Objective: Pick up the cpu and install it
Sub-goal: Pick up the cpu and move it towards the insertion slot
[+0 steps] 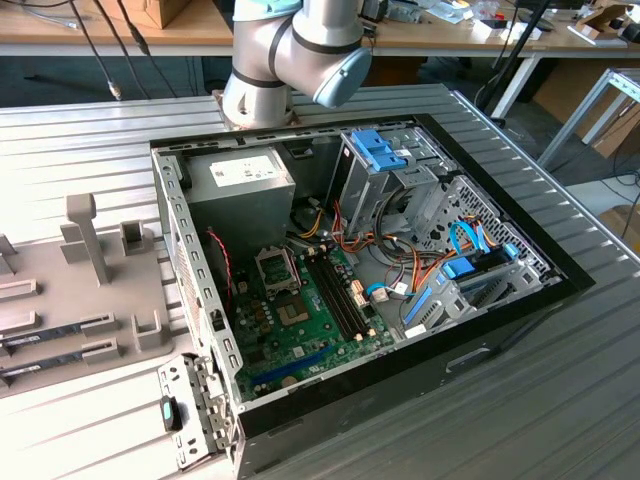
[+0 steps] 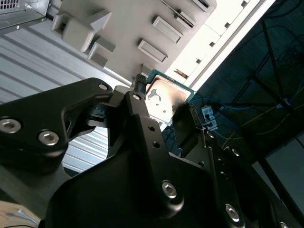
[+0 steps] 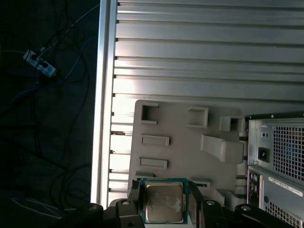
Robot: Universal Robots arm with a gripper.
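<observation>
Item 1 – hand (image 2: 160, 102): pinching the cpu (image 3: 164, 202). In both wrist views the two black fingers (image 2: 183, 116) bear on opposite edges of the chip, one on each side, with no gap visible between pad and chip.

Item 2 – cpu: small flat square, silvery metal top with a thin green rim. The metal top faces both wrist cameras. In the second wrist view the top carries dark, uneven patches; whether these are marks or reflections cannot be told.

Item 3 – position of the cpu: it is held between the fingers in the air above the grey fixture tray (image 3: 180, 152), near the side of the bench (image 1: 500, 400). Its underside does not touch the tray.

Item 4 – tray: light grey, with raised blocks and rectangular recesses. In the exterior view it lies on the ribbed metal bench, on the exterior view's left of the computer case (image 1: 560, 270) and just beside it.

Item 5 – computer case: lying on its side, open upward. Inside are the green motherboard (image 1: 300, 330), a silver power-supply box (image 1: 240, 185) and bundled orange and blue cables (image 1: 400, 270).

Item 6 – arm (image 1: 290, 50): its grey joints stand at the far side of the case in the exterior view
</observation>
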